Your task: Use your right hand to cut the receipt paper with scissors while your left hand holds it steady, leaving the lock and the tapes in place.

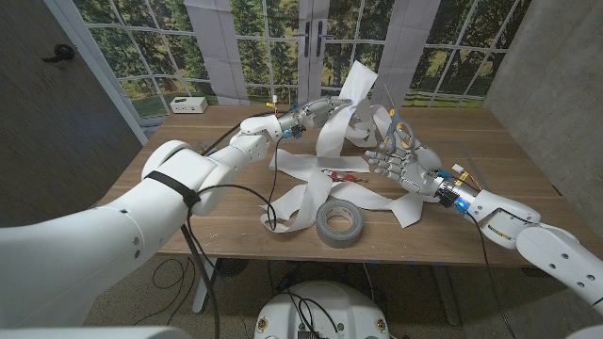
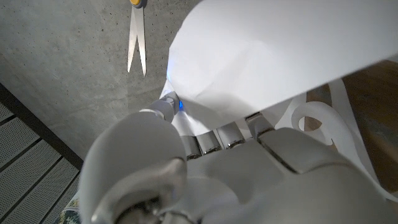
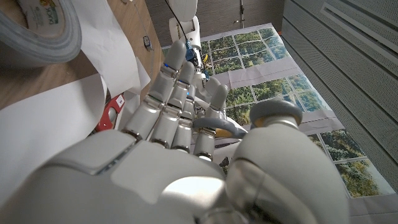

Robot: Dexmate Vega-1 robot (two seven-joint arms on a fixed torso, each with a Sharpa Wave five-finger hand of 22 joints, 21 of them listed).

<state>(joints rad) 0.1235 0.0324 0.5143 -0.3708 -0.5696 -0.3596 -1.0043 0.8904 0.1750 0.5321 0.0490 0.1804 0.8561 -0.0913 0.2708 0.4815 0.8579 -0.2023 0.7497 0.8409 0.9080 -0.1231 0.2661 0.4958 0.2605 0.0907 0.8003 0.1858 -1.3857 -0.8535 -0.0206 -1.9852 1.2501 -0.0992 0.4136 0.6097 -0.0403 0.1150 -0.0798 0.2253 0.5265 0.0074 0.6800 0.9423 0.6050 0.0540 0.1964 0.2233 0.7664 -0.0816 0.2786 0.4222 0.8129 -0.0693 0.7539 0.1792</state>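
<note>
A long white receipt paper point(image 1: 311, 193) lies in loops across the table, and one strip point(image 1: 358, 83) rises above the far middle. My left hand point(image 1: 316, 111) holds that raised strip up; its fingers point(image 2: 217, 140) press into the paper point(image 2: 267, 50). My right hand point(image 1: 403, 168) is lifted to the right of the strip and grips the scissors point(image 1: 398, 127) by their yellow-grey handles point(image 3: 221, 126). The blades point(image 2: 137, 37) point up, slightly apart, a short way from the paper's edge. A small red item point(image 1: 339, 176), perhaps the lock, lies among the loops.
A grey tape roll point(image 1: 339, 223) sits near the table's front edge, also close under my right hand point(image 3: 37, 31). A white box point(image 1: 188, 104) stands at the far left corner. Windows and a door stand behind the table.
</note>
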